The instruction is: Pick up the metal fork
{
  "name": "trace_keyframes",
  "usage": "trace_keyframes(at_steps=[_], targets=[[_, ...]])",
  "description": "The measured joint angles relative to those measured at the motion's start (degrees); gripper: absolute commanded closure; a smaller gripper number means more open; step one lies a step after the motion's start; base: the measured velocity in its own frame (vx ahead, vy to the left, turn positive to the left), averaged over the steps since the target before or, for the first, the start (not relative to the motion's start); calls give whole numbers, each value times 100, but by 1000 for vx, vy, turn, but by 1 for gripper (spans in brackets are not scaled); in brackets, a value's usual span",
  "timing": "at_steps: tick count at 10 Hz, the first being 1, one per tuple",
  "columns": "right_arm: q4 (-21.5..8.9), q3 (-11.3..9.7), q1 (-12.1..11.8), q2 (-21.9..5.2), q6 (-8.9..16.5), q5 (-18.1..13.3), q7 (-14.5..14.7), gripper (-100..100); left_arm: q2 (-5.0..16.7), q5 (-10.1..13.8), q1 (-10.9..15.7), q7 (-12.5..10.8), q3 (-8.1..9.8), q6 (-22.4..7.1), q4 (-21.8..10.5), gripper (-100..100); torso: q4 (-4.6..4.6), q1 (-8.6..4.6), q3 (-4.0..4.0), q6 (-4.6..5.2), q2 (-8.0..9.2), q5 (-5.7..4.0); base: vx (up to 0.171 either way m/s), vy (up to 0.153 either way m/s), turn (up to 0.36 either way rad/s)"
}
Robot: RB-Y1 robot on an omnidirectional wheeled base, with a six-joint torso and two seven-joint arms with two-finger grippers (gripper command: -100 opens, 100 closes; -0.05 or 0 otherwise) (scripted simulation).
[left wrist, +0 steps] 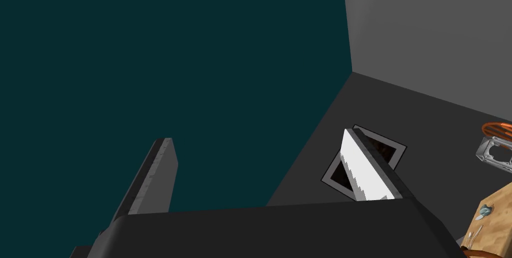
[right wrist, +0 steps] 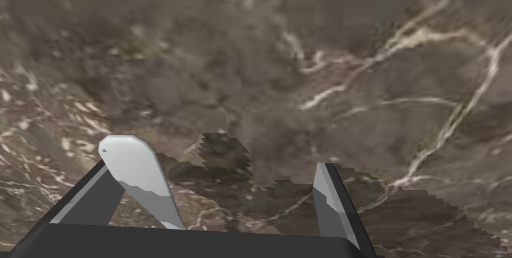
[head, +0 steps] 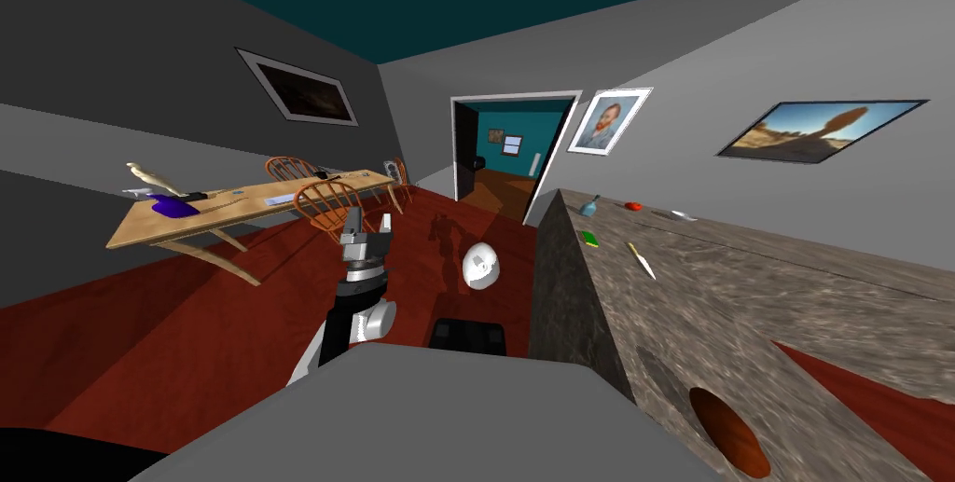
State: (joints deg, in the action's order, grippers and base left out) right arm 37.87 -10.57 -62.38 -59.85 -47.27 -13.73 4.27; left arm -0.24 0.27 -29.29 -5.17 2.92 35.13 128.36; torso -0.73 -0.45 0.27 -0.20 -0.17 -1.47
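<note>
Located on the brown marbled surface (head: 746, 290) to the right: a small pale grey utensil (head: 684, 216), taken for the fork. It lies flat on the far part, just beyond a small red item (head: 634, 206). Tines too small to make out.

Also noted along the same surface:
- a blue-grey object (head: 589, 206) near the red item
- a flat green item (head: 590, 239) at the edge
- a white-bladed knife with a yellowish handle (head: 642, 260)
- a brown oval bowl (head: 729, 430), closest in

Left gripper (head: 370, 220) raised over the red floor (head: 186, 346), well apart from the surface and the utensil. Fingers (left wrist: 367, 170) spread wide, nothing between them.

Right gripper (right wrist: 212, 165) close against brown veined stone matching the surface. Fingers spread wide, nothing clamped. Just beside one finger, a smooth pale grey round-ended piece (right wrist: 135, 170); identity not determinable, contact with the finger not determinable.
</note>
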Motion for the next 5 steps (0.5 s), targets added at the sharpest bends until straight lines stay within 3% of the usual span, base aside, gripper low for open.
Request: trace_keyframes(at_steps=[3,4,5], targets=[[-505,-212,362,-33,-175,32,-166,-100,0,0,0,0,0,0,0,0,1,-14,-5,-1,-8,-5,-84,69,154],[-744,-344,558,-40,-271,50,-250,-100,0,0,1,0,0,0,0,0,-2,-7,0,-7,0,-7,-92,72,96],[-792,-386,601,-72,-263,86,-318,-100,0,0,0,0,0,0,0,0,-3,-11,0,-2,-2,-8,-31,32,-16]])
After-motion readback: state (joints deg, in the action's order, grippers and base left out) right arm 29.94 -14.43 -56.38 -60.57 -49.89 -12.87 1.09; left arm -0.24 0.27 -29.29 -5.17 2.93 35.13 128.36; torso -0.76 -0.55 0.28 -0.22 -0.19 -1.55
